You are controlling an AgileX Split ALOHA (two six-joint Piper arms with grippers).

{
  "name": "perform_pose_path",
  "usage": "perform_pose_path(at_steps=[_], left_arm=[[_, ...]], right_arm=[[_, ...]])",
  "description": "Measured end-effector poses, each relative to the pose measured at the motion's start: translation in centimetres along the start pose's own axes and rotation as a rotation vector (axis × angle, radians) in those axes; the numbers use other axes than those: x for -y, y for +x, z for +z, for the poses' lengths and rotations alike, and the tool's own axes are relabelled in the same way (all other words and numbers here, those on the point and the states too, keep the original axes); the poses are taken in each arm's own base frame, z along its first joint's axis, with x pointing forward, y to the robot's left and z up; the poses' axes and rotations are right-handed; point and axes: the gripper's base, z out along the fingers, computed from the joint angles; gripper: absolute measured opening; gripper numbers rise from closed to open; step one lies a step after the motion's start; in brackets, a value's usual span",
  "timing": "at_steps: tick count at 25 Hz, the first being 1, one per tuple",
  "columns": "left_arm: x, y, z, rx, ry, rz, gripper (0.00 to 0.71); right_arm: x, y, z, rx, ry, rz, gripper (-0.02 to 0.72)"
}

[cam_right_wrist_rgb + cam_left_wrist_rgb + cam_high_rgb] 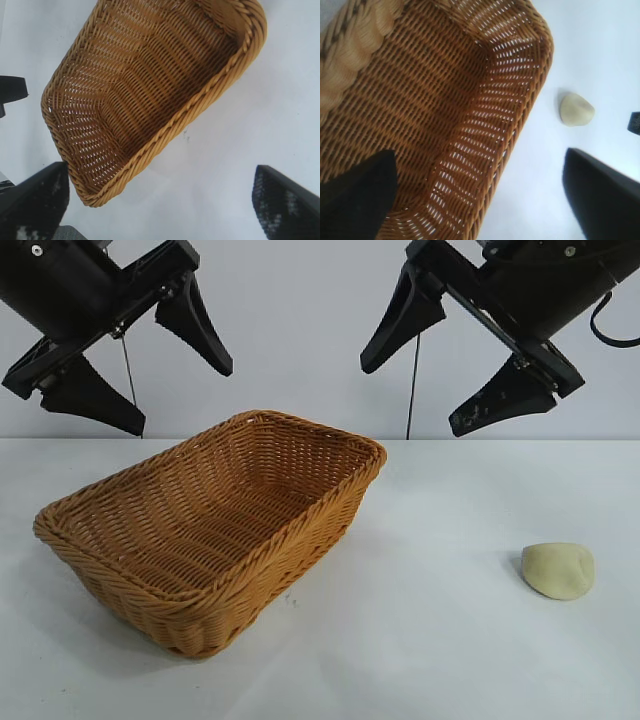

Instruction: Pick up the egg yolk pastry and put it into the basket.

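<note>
Pastry: egg yolk pastry lies on tabletop, well apart from basket.
My tools: right tool and left tool raised, both released.
Handling: probably soft, crumbly; I pinch its sides gently.

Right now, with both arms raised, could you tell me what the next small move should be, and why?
Probably lower the right gripper toward the egg yolk pastry. The pastry lies on the white table, apart from the wicker basket, on the right arm's side. Both grippers hang open and empty above the table, and the left gripper sits over the basket, farther from the pastry.
</note>
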Motion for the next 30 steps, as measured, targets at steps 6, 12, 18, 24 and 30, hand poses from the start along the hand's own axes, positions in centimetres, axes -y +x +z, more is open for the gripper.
perform_pose_path(at_steps=[6, 12, 18, 24, 30], left_arm=[[0.0, 0.0, 0.0, 0.0, 0.0, 0.0, 0.69], [0.0, 0.0, 0.0, 0.0, 0.0, 0.0, 0.69], [0.0, 0.0, 0.0, 0.0, 0.0, 0.0, 0.69], [0.0, -0.02, 0.0, 0.002, 0.0, 0.0, 0.69], [-0.03, -0.02, -0.26, 0.007, -0.015, 0.016, 0.69]], right_arm=[[0.0, 0.0, 0.0, 0.0, 0.0, 0.0, 0.685], [0.0, 0.0, 0.0, 0.0, 0.0, 0.0, 0.685], [0.0, 0.0, 0.0, 0.0, 0.0, 0.0, 0.685], [0.01, 0.0, 0.0, 0.0, 0.001, -0.001, 0.685], [0.01, 0.0, 0.0, 0.0, 0.001, -0.001, 0.685]])
